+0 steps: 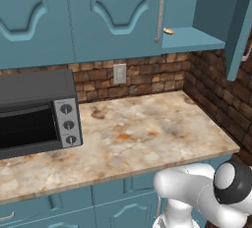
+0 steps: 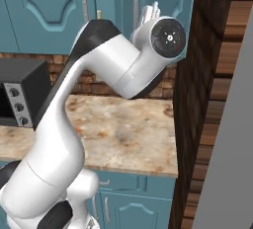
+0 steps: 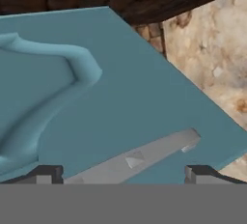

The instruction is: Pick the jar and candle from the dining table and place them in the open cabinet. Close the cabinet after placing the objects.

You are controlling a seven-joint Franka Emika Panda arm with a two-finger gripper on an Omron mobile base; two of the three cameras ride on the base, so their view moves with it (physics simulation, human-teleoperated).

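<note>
Cabinet point(image 1: 197, 38), teal and hung on the wall at the far right above the marbled counter point(image 1: 147, 128), stood with its right compartment open and its teal shelf exposed. Its right door point(image 1: 238, 30) was swung out toward the near side, against the brick corner. At the left of the counter sat the black toaster oven point(image 1: 34, 109).

In the hand view, an arched-panel door point(image 3: 120, 97) lay directly ahead of the gripper point(image 3: 123, 174) and close to it. The door's long silver bar handle point(image 3: 140, 158) ran slantwise just beyond the two dark fingertips point(image 3: 46, 172). The fingers were spread wide, with nothing between them, and the bar lay across the gap without visible contact.

This was judged to be the open door, the closing step apparently in hand. Such a door should be stiff and light to swing on its hinges, neither fragile nor likely to deform. The smooth metal bar could slip under a sideways push. The sounder hold looked to be around the bar's middle, or flat against the panel beside it.

Toward the back of the shelf, at the left of its visible part, just beside the closed door's handle, rested a small brass-coloured object point(image 1: 168, 31). It was probably the candle in its holder, though too small to tell for certain.
</note>
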